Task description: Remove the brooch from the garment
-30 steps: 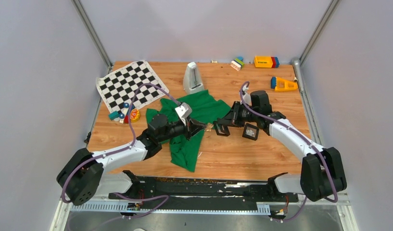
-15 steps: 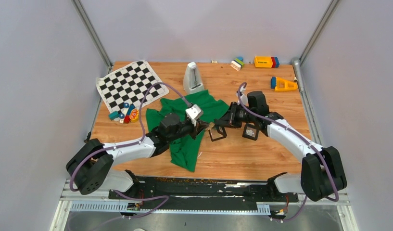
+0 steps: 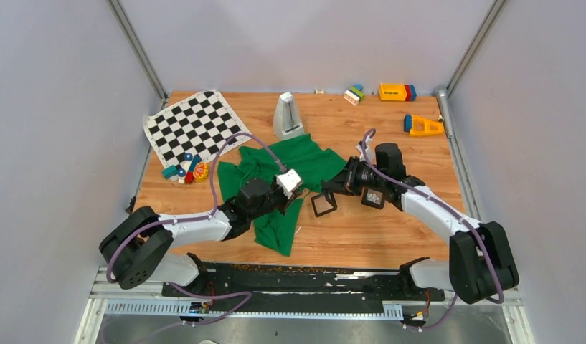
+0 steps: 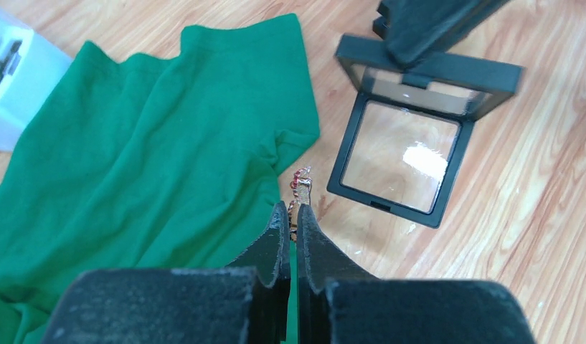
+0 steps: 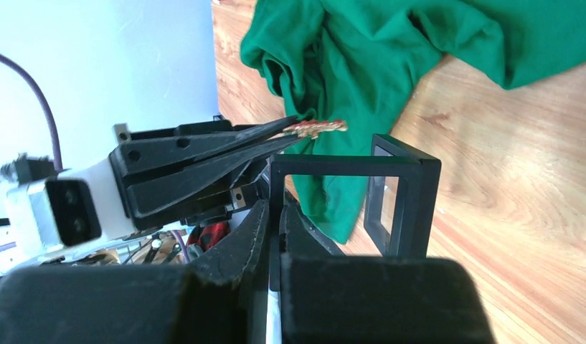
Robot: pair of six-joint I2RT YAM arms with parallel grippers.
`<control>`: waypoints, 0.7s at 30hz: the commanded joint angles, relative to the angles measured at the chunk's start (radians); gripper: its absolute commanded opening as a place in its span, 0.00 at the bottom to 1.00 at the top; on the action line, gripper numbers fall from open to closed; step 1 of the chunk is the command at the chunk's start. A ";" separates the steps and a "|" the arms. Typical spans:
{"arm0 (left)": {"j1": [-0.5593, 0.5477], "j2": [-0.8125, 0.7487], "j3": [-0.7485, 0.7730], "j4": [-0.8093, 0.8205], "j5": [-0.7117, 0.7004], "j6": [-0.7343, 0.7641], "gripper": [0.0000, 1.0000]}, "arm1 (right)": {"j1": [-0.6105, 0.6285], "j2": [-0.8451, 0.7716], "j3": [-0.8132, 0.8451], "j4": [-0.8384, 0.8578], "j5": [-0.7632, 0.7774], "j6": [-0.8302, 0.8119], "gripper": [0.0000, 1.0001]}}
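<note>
From above, the green garment (image 3: pixel 293 159) lies rumpled on the bench (image 3: pixel 361 236). The left fingers (image 3: pixel 295 193) are at its right edge, and the right fingers (image 3: pixel 333 188) beside them hold an open black frame case (image 3: pixel 323 205). In the left wrist view, the left fingers (image 4: pixel 279 231) are pinched tight on the brooch (image 4: pixel 302 183), which juts from their tips over bare wood just beside the garment's edge. In the right wrist view, the right fingers (image 5: pixel 257 223) are clamped on the case's upright frame, with the brooch (image 5: pixel 315 127) just above its top edge.
</note>
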 commanded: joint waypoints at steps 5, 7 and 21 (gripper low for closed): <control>-0.078 -0.006 -0.080 0.277 -0.001 0.231 0.00 | -0.028 0.120 -0.123 0.373 -0.154 0.151 0.00; -0.104 0.022 -0.080 0.308 -0.015 0.265 0.00 | -0.028 0.143 -0.135 0.405 -0.156 0.156 0.00; -0.142 0.118 -0.044 0.306 -0.038 0.293 0.00 | -0.050 0.162 -0.246 0.593 -0.154 0.194 0.00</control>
